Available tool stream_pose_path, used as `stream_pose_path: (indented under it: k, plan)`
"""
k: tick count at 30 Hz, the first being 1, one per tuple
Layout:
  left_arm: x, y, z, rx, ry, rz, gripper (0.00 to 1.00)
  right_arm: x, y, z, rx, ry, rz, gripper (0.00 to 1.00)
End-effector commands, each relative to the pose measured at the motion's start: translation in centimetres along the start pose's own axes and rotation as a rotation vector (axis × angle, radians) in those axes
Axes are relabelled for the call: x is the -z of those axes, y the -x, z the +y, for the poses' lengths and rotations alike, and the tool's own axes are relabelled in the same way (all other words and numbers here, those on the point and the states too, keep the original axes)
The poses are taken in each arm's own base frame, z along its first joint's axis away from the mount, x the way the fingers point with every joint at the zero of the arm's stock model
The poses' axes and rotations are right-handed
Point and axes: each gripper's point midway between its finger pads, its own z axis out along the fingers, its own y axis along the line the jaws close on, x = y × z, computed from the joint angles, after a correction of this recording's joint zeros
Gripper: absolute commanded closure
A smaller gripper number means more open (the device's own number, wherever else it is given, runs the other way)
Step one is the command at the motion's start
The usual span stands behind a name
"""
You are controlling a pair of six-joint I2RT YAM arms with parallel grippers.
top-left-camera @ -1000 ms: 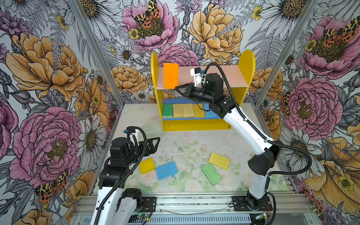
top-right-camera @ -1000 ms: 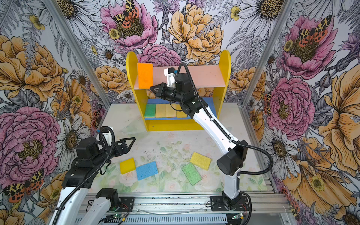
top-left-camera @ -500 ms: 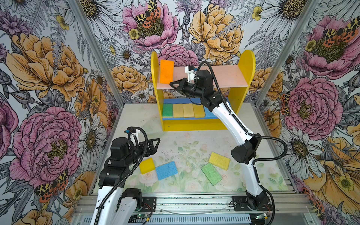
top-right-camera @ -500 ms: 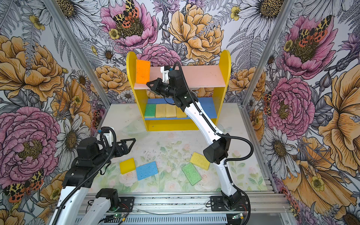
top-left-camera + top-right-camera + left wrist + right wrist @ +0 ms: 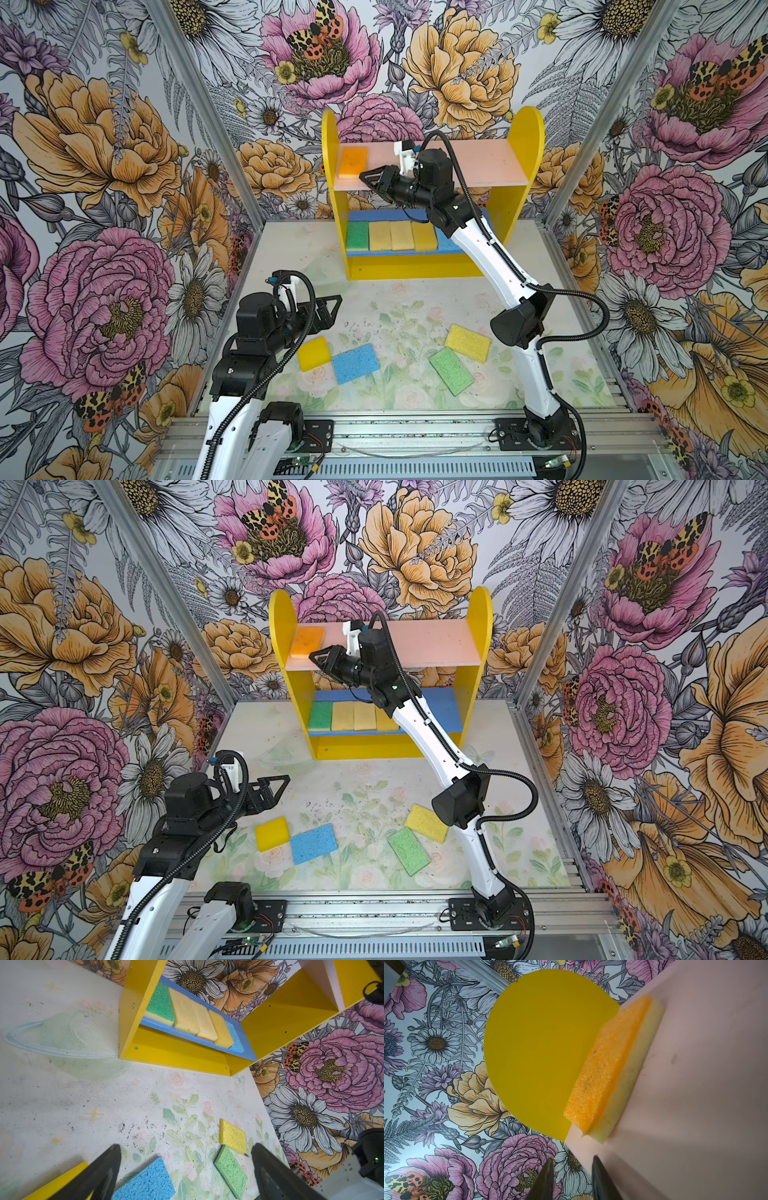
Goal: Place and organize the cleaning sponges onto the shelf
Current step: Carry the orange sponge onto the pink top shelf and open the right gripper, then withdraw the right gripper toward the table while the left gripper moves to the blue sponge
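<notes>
Orange sponge [image 5: 353, 162] rests on shelf [image 5: 532, 137]; right arm [image 5: 490, 257] extended, right hand [image 5: 365, 178] near it, slightly parted, empty; left hand [image 5: 336, 309] spread wide.

Both top views: high, looking down over my whole table [image 5: 399, 299] and shelf [image 5: 519, 195] alike. Left wrist: low above the table, facing the shelf. Right wrist: close against its pink board [image 5: 695, 1084].

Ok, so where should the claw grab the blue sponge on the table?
Come straight down from above with the open left claw and pinch the blue sponge across its two long edges, near the middle. It lies flat, and the yellow sponge next to it sits right at one short end, while both long edges look free.
</notes>
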Motion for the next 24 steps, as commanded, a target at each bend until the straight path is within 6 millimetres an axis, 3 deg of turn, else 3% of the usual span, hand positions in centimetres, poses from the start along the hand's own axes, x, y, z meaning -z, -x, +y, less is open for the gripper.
stream_pose_path:
  k: [1, 5, 10, 16, 20, 24]
  plan:
    - [-0.2, -0.1, -0.1, -0.018, -0.016, 0.003, 0.01, -0.4, 0.1, -1.1, -0.013, -0.023, -0.004, 0.66]
    - [-0.2, -0.1, -0.1, -0.019, -0.018, 0.003, 0.01, -0.3, 0.0, -0.7, -0.011, -0.017, -0.001, 0.63]
    - [-0.3, -0.1, 0.0, -0.017, -0.015, 0.005, 0.01, 0.6, -1.0, 1.1, 0.027, -0.011, 0.008, 0.55]
    - [-0.6, -0.4, 0.1, -0.01, -0.011, 0.02, 0.01, 4.1, -2.7, 3.8, 0.111, -0.036, 0.013, 0.47]
    - [-1.0, -0.6, 0.2, -0.003, -0.011, 0.04, 0.01, 6.9, -4.6, 3.5, 0.131, -0.088, 0.032, 0.46]
    - [-1.9, -1.9, 0.8, 0.022, 0.039, 0.113, 0.01, 9.7, -7.9, 0.7, 0.114, -0.162, 0.09, 0.45]
